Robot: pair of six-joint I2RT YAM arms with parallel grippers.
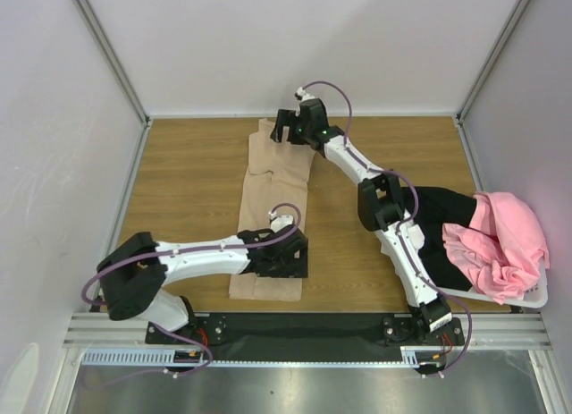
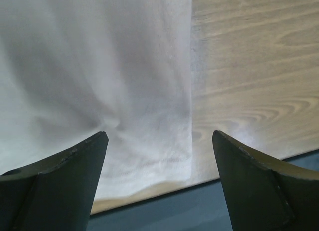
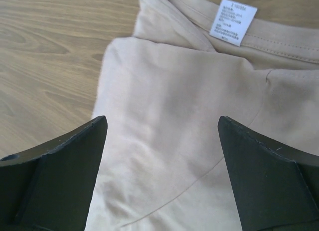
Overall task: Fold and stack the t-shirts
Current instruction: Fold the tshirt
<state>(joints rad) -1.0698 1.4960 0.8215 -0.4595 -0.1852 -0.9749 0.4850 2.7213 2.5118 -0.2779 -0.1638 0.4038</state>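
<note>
A tan t-shirt [image 1: 273, 195] lies on the wooden table as a long narrow strip, sides folded in. My left gripper [image 1: 284, 253] hovers open over its near hem; the left wrist view shows the cloth's near right corner [image 2: 164, 156] between the fingers. My right gripper [image 1: 288, 128] hovers open over the far collar end; the right wrist view shows the folded shoulder [image 3: 169, 141] and the white neck label [image 3: 233, 21]. A pink t-shirt [image 1: 500, 244] and a black t-shirt [image 1: 438, 222] lie heaped in the basket at the right.
A white laundry basket [image 1: 527, 298] stands at the table's right edge, under the right arm's forearm. Bare wood [image 1: 188, 173] lies left of the tan shirt. The table's dark front strip [image 2: 199, 211] runs just beyond the hem. Walls enclose the back and sides.
</note>
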